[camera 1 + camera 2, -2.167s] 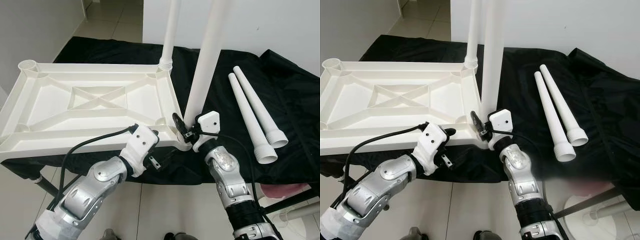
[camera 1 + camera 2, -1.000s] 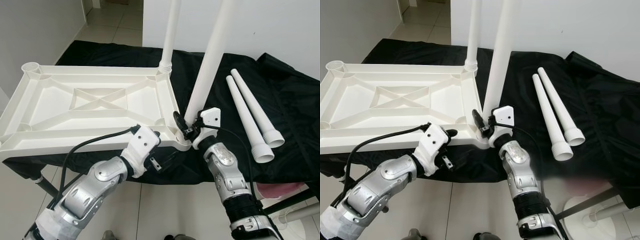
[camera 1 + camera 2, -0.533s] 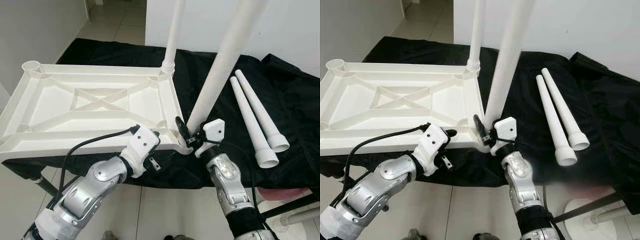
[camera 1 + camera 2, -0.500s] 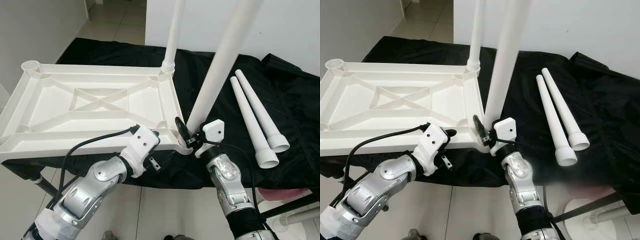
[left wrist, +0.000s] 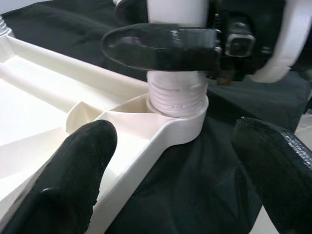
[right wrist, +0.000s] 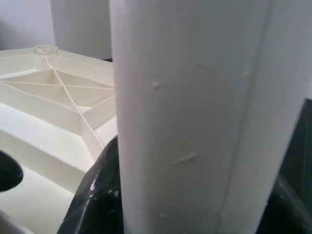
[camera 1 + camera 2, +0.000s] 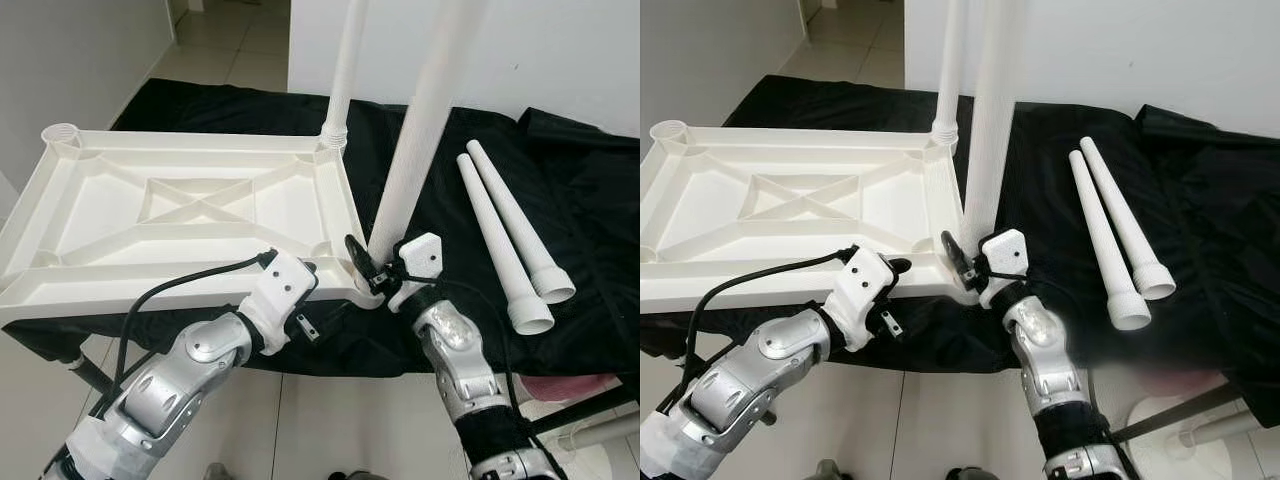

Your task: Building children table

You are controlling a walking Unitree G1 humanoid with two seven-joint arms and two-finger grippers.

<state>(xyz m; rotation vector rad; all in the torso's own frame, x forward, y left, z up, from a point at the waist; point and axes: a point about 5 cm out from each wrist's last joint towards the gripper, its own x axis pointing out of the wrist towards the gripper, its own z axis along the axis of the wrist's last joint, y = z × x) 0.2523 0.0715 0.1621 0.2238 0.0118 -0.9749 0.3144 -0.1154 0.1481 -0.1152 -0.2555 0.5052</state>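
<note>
I have the upturned table top [image 7: 190, 200] lying on the black cloth [image 7: 590, 200], and the whole move turns on the near right corner socket [image 5: 183, 114]. The leg [image 7: 425, 120] I am working stands in that socket with its long axis close to upright, its top leaning slightly toward 1 o'clock in the left eye view. In the left wrist view its threaded collar sits at the socket mouth with several ridges showing above the rim, so I judge it is not fully seated.

My right gripper [image 7: 375, 270] is the arm on the job: its black fingers [image 5: 161, 41] are clamped narrowly around the base of the leg, just above the collar, one finger on each side.

My left gripper [image 5: 175, 161] sits at about 8 o'clock from the socket, near the table top's front edge. Its fingers are spread wide and hold nothing; one pad [image 5: 73, 165] lies over the rim and the other hangs off the corner above the cloth.

A second leg [image 7: 345, 70] already stands in the far right corner at about 12 o'clock from the socket. Two spare legs [image 7: 505, 240] lie side by side on the cloth at about 3 o'clock, well apart from both grippers. The far left socket [image 7: 62, 132] is open.
</note>
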